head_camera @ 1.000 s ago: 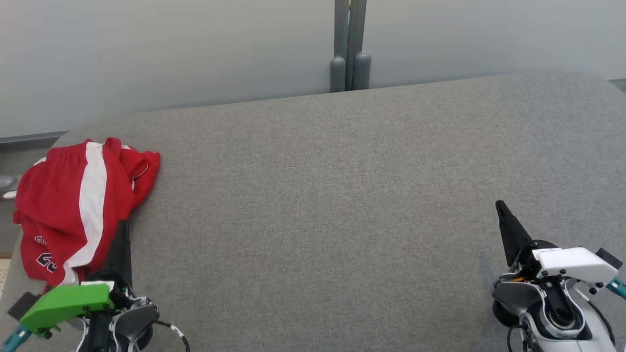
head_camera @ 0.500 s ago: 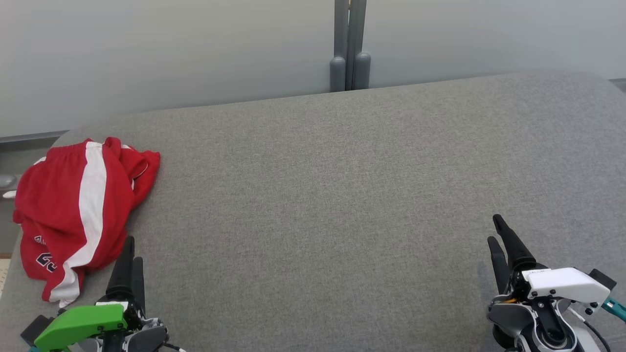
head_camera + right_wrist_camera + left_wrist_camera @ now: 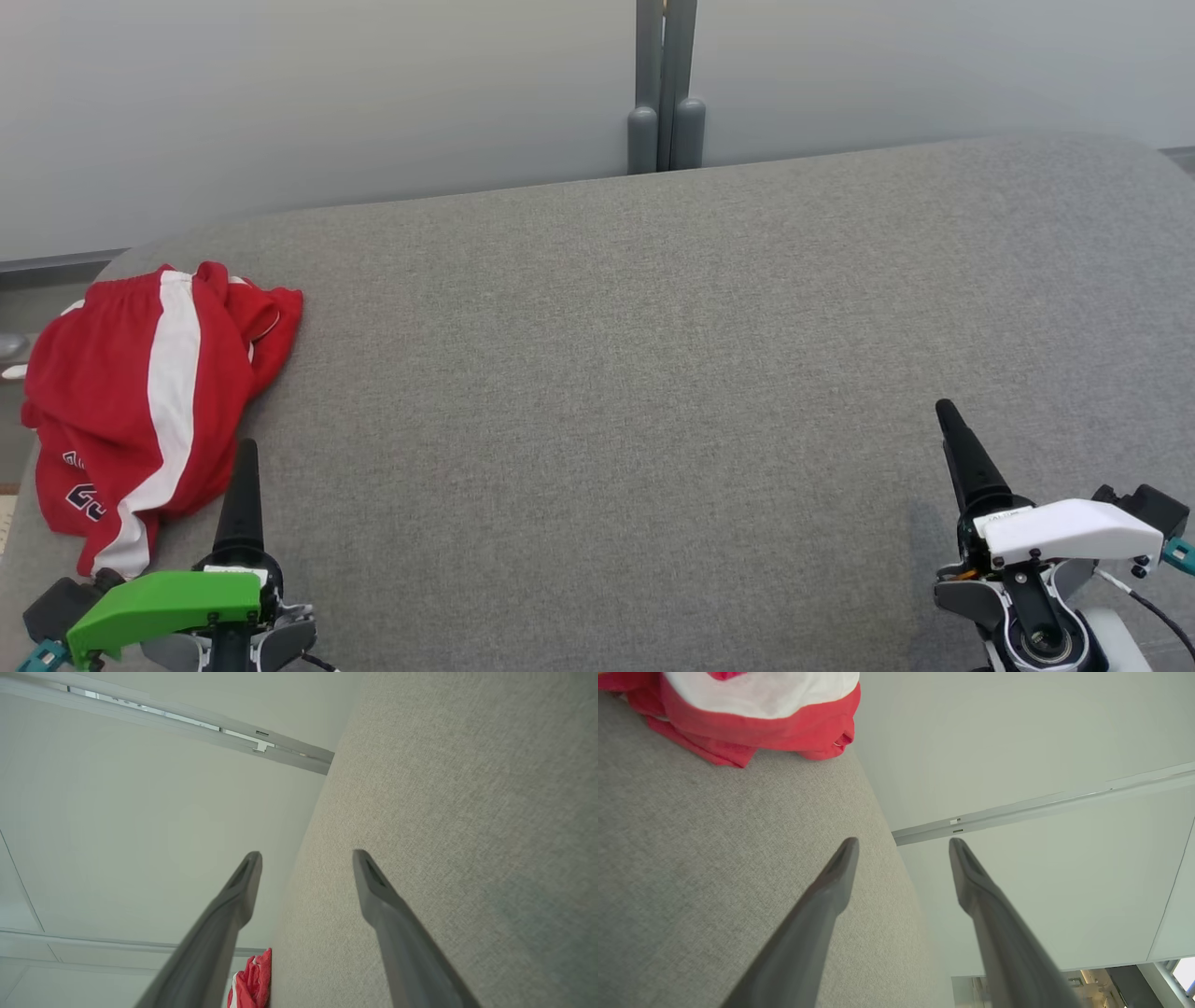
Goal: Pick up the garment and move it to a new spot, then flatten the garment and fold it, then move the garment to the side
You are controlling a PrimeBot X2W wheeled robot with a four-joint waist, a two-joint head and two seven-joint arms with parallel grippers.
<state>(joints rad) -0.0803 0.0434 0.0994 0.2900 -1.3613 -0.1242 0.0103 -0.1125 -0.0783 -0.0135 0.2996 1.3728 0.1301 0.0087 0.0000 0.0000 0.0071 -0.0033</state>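
Observation:
The garment (image 3: 149,392) is a red pair of shorts with a white stripe, lying crumpled at the left edge of the grey padded table (image 3: 653,373). My left gripper (image 3: 246,457) stands just right of the garment's near end, apart from it. In the left wrist view its jaws are open around nothing (image 3: 903,844), and the garment (image 3: 752,714) lies ahead at the upper left. At the lower right my right gripper (image 3: 948,420) is far from the garment. Its jaws are open and empty (image 3: 306,856), with the garment (image 3: 252,982) small in the distance.
A pale wall and a grey post (image 3: 665,93) rise behind the table's far edge. The table's rounded left corner falls away beside the garment, toward the floor (image 3: 19,308).
Both grippers have gone from shut to open. The left gripper has drawn back toward me from the garment's edge, and the right gripper has shifted slightly nearer me. The garment lies as before.

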